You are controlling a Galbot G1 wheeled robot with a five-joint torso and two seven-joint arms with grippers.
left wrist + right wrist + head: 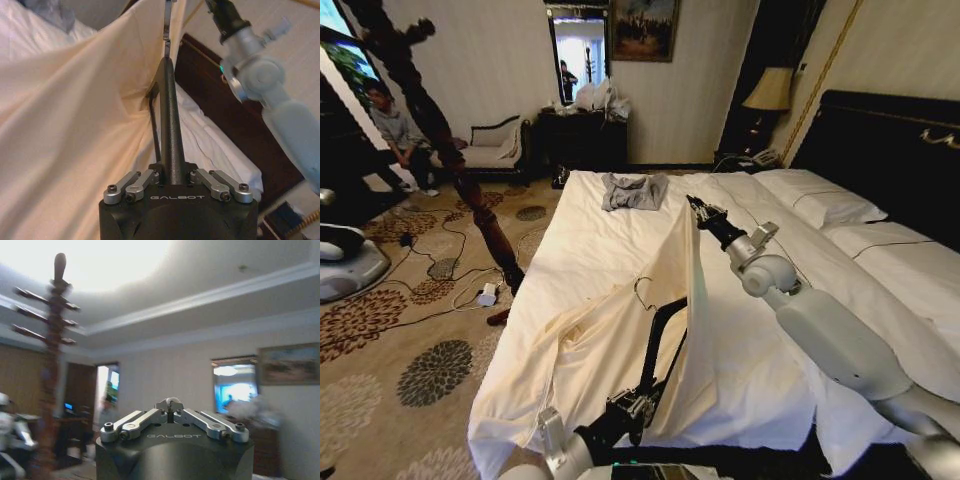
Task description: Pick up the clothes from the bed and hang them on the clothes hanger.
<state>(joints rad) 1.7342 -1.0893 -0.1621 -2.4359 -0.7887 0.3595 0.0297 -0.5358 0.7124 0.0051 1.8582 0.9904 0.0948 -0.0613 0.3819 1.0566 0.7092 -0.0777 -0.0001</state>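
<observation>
The clothes (610,350), a cream wrinkled shirt, hang in a tall peak over the bed (790,230). My right gripper (694,203) is shut on the shirt's top edge and holds it up; its fingers (150,416) meet at the tips in the right wrist view. At the bed's near edge my left gripper (638,400) is shut on the black clothes hanger (658,340). The hanger's thick bar (171,130) runs up against the shirt (65,125), and its hook (642,290) pokes out beside the fabric. The right arm (260,75) stands just beyond the hanger.
A small grey garment (633,190) lies at the far end of the bed. A dark turned-wood coat stand (430,120) rises left of the bed over patterned carpet with cables. White pillows (820,200) and a dark headboard (890,140) are on the right.
</observation>
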